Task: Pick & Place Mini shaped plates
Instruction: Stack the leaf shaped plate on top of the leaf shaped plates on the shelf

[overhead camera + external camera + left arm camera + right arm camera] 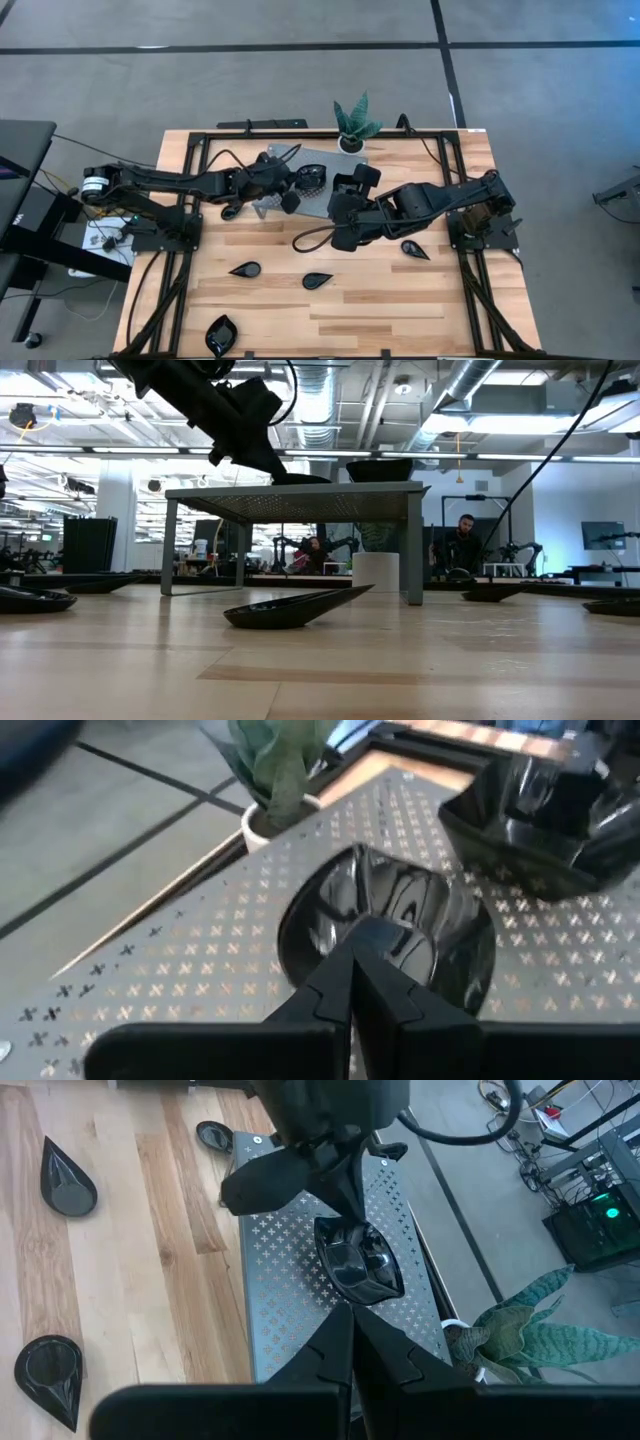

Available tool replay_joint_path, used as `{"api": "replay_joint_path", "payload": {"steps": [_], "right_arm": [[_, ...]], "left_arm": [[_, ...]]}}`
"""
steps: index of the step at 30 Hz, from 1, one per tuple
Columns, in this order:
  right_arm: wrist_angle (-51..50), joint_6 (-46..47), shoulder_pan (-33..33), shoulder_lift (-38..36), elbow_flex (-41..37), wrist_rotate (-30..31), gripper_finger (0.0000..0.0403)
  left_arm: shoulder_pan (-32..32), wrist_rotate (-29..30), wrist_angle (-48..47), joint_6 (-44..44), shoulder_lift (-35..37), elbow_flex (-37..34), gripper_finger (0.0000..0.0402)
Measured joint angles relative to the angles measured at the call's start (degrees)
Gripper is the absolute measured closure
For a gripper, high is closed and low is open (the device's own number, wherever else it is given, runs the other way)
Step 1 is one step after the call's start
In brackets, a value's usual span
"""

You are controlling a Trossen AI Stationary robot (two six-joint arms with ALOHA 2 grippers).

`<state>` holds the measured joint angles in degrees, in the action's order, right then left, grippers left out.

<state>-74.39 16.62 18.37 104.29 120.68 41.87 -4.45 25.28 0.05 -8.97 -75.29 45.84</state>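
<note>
While the right gripper (345, 205) hangs clenched and empty beside it, the left gripper (352, 942), fingers together, touches a black plate (400, 915) on the perforated stand (200, 980).

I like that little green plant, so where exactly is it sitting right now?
In the high view, the green plant stands at the table's far edge, near the middle, just beyond the grey perforated stand where both hands are working.

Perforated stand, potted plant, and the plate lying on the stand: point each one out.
perforated stand (275, 1270), right wrist view, bare patch of its top sheet.
potted plant (354, 122), high view, its green leaves.
plate on the stand (400, 910), left wrist view, glossy inner hollow.
</note>
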Motion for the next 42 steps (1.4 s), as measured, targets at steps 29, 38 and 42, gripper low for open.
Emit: {"api": "replay_joint_path", "payload": {"steps": [29, 38, 42], "right_arm": [[0.33, 6.64, 3.11, 0.05, -6.87, -3.83, 0.0403], [-1.97, 6.66, 12.75, -2.48, -8.48, -8.52, 0.0403], [-0.51, 6.05, 16.97, -4.89, -12.21, -7.18, 0.0403]], "left_arm": [[21.66, -11.09, -10.08, 4.11, 13.46, 0.0, 0.0385], [33.88, -10.93, -18.43, -5.43, 17.97, 0.0, 0.0336], [38.19, -10.31, -18.46, -7.84, 17.84, -0.04, 0.0318]]}}
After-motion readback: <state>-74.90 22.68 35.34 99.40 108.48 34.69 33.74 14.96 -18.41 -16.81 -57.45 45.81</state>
